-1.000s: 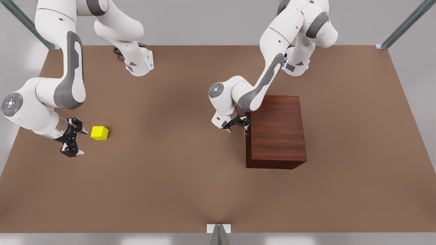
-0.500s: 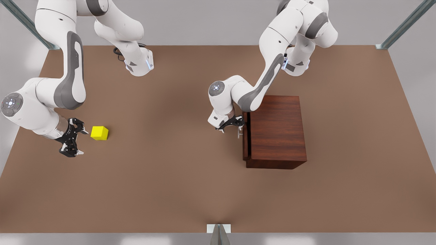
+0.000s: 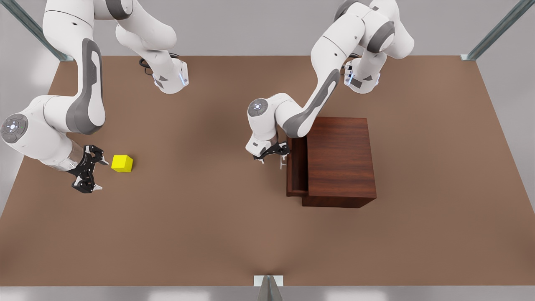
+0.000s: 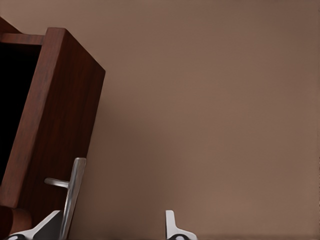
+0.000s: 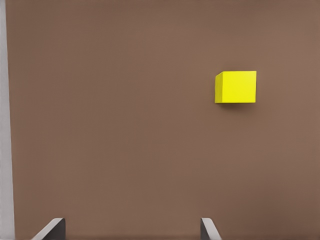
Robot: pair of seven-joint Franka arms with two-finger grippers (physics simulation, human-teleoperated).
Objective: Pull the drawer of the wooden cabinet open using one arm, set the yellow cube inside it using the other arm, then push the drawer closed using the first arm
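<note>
The wooden cabinet (image 3: 340,161) stands at the front view's right, and its drawer (image 3: 296,167) sticks out a short way toward the table's middle. My left gripper (image 3: 272,158) is at the drawer's silver handle (image 3: 283,164). In the left wrist view its fingers (image 4: 172,227) stand apart, with the handle (image 4: 75,190) between them against one finger, in front of the drawer panel (image 4: 60,115). The yellow cube (image 3: 122,163) rests on the table at the front view's left. My right gripper (image 3: 100,174) waits open just beside it, not touching; the cube (image 5: 236,86) lies off to one side ahead of this gripper (image 5: 131,227).
The brown table (image 3: 217,217) spans the scene. The two arm bases (image 3: 171,79) (image 3: 361,81) stand at its back. A metal bracket (image 3: 268,281) sits at the front edge, and metal posts (image 3: 497,29) rise at the back corners.
The left gripper has moved toward the front view's left with the handle, and the drawer has slid from shut to partly out. The right arm and the cube have barely moved.
</note>
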